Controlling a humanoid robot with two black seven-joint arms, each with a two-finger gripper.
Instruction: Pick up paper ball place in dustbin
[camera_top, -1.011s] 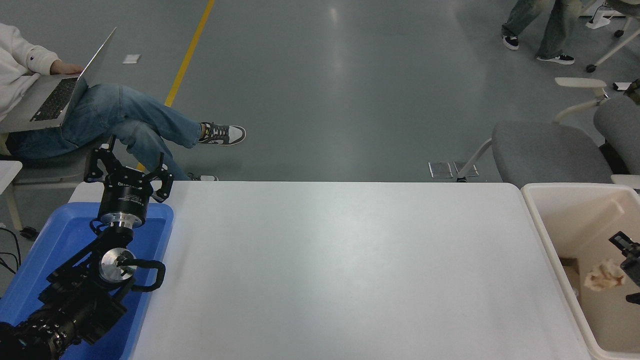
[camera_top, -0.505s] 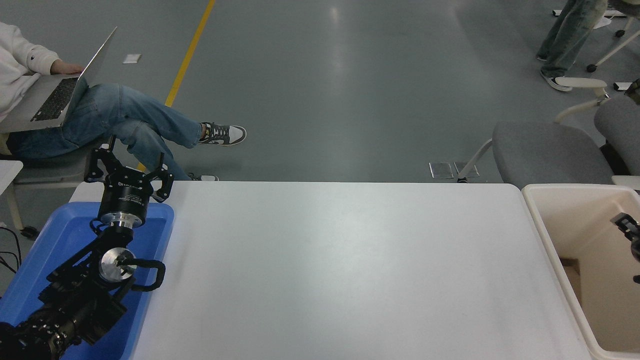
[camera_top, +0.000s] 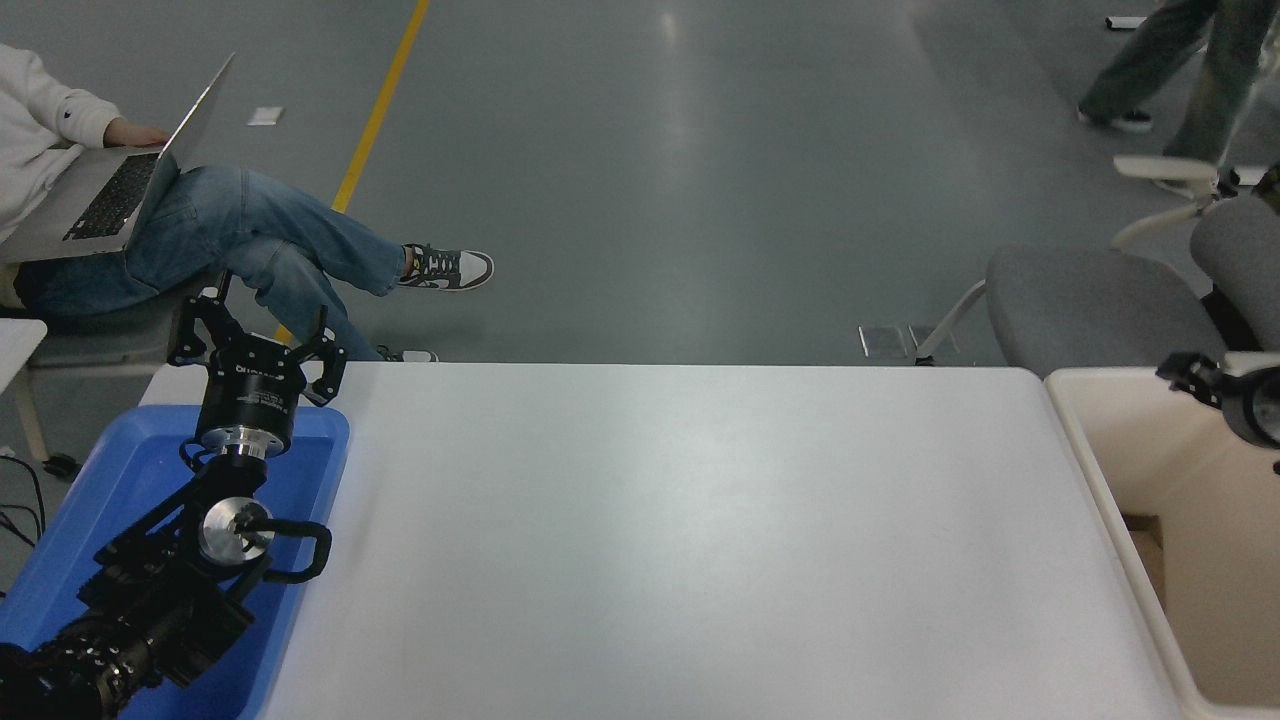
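Dustbin (camera_top: 1100, 470) sits at the table's right end, and no paper ball shows anywhere in view.

Right gripper (camera_top: 1190, 372) pokes in from the right edge, above the bin's far rim; only its tip shows, so there's no telling how wide it stands or whether it grips anything. Left gripper (camera_top: 258, 335) is parked over the blue tray (camera_top: 140, 470) at the near left, fingers spread and empty. A person with a laptop (camera_top: 120, 180) sits beyond the white table (camera_top: 680, 540).
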